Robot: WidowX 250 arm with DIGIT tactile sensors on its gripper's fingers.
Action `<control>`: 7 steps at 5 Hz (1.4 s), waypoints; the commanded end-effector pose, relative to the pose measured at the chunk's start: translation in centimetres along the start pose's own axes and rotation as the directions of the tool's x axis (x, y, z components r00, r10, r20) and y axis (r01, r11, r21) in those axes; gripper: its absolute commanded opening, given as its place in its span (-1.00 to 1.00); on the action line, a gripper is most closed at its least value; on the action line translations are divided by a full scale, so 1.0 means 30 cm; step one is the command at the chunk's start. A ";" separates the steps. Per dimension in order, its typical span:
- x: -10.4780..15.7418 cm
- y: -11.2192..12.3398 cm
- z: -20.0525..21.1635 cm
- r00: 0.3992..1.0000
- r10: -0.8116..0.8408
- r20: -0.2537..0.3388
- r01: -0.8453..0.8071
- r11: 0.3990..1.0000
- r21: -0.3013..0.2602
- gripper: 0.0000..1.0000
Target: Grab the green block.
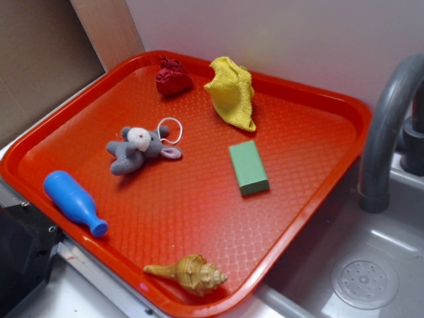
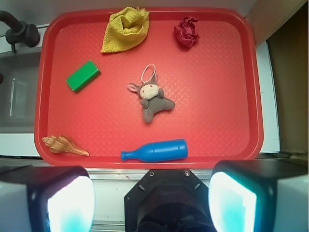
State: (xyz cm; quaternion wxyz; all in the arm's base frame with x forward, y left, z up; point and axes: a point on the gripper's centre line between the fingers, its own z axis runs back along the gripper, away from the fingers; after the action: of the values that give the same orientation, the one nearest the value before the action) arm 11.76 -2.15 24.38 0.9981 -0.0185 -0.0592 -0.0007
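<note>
The green block (image 1: 248, 167) lay flat on the red tray (image 1: 311, 116), right of centre in the exterior view, with bare tray on all four of its sides. Its nearest neighbours were the yellow cloth (image 1: 232, 91) beyond its far end and the grey mouse (image 1: 139, 148) to its left, both apart from it. Between the block and the tray's right rim ran an open strip; past that rim stood the grey tap (image 1: 384, 132) over the sink (image 1: 364, 281).

In the wrist view the block (image 2: 83, 75) sat in the upper left part of the tray (image 2: 251, 72), tilted, clear of the left rim, with the cloth (image 2: 125, 28) above and right of it and the mouse (image 2: 152, 99) near the middle. A red crumpled thing (image 2: 186, 32) lay by the far corner, a blue bottle (image 2: 155, 150) lay on its side along the near rim, and a shell (image 2: 63, 144) rested in the near left corner, well apart from the block.

The pincer (image 2: 151, 200) hung outside the near rim, above the surface edge, its two pads spread wide and holding nothing, one at each lower corner of the wrist view.
</note>
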 end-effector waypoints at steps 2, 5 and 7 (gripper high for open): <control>0.034 -0.066 -0.022 1.000 0.021 -0.006 -0.021 1.000 -0.018 1.00; 0.292 -0.357 -0.232 0.837 0.542 0.075 -0.540 0.841 -0.042 1.00; 0.435 -0.426 -0.491 0.694 0.710 0.122 -0.714 0.700 -0.018 1.00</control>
State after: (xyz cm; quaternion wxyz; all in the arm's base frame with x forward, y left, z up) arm 24.93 -16.29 9.92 0.9226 0.0021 -0.0898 0.3751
